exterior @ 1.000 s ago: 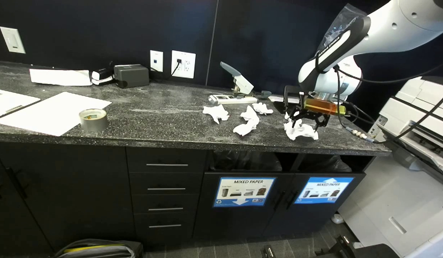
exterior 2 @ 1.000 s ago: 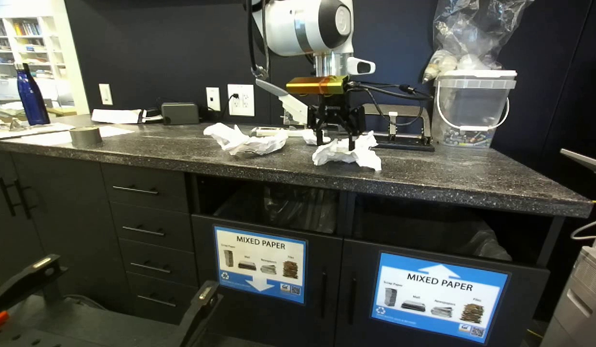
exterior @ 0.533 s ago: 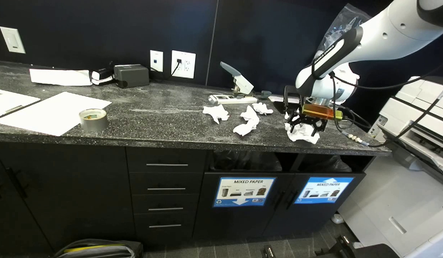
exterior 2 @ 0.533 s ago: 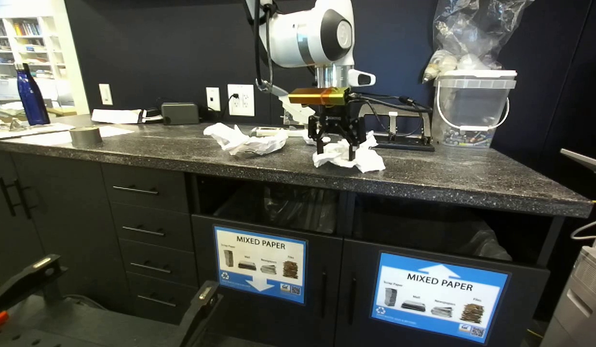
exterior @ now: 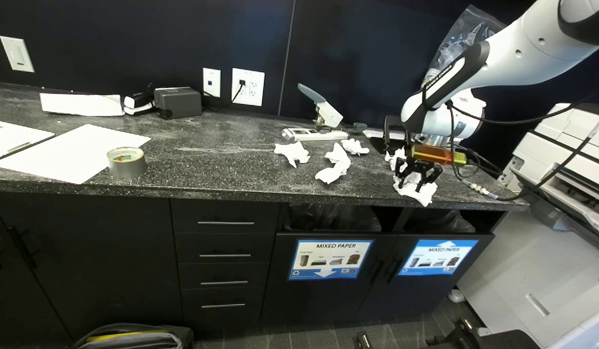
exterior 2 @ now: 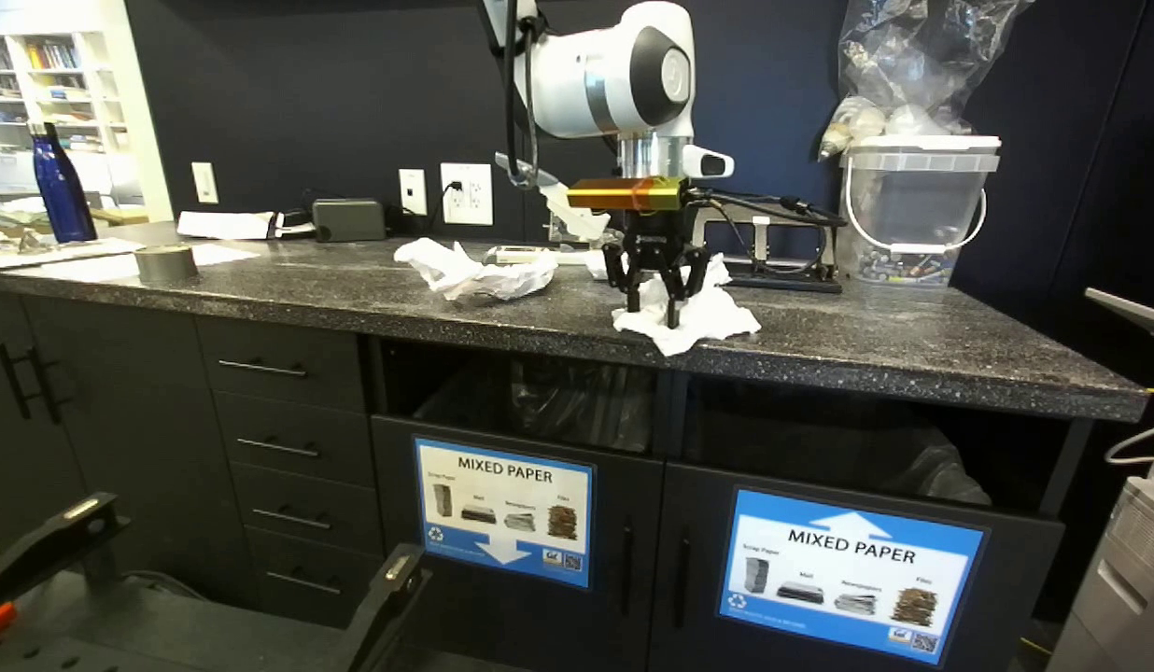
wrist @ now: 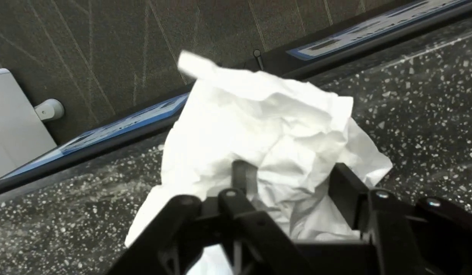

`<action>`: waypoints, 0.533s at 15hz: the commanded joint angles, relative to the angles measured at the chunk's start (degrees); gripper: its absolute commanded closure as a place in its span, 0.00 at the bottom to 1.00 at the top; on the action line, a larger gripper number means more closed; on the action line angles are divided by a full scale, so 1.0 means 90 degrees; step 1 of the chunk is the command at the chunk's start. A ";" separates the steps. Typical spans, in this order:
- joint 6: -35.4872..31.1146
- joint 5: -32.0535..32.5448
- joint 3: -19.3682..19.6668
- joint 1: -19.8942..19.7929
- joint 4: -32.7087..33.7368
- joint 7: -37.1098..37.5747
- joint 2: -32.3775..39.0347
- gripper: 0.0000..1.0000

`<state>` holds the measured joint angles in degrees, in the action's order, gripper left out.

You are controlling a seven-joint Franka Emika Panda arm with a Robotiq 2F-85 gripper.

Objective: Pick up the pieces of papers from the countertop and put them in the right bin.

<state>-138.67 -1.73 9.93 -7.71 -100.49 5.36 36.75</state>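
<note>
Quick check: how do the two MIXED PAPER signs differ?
In both exterior views, the left sign has a white arrow pointing down, the right sign a white arrow pointing up. The left sign's arrow sits low, the right sign's at the top. Both are blue and white with the same heading.

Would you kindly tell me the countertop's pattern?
The countertop is dark with pale speckles, seen best in the wrist view.

Three crumpled white paper scraps [exterior: 336, 168] lie near one another on the black speckled stone counter [exterior: 207, 169]; another scrap [wrist: 274, 147], spread and creased, reaches the front edge
</note>
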 commanded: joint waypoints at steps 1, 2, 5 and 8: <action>0.0287 0.0056 -0.0090 -0.0173 0.0236 -0.0216 0.0113 0.71; 0.0337 0.0063 -0.0093 -0.0197 0.0213 -0.0273 0.0094 0.80; 0.0461 0.0043 -0.0105 -0.0297 0.0112 -0.0479 -0.0020 0.90; 0.0578 0.0074 -0.0090 -0.0420 -0.0144 -0.0757 -0.0261 0.89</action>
<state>-135.36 -1.73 9.88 -9.69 -99.95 1.55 36.69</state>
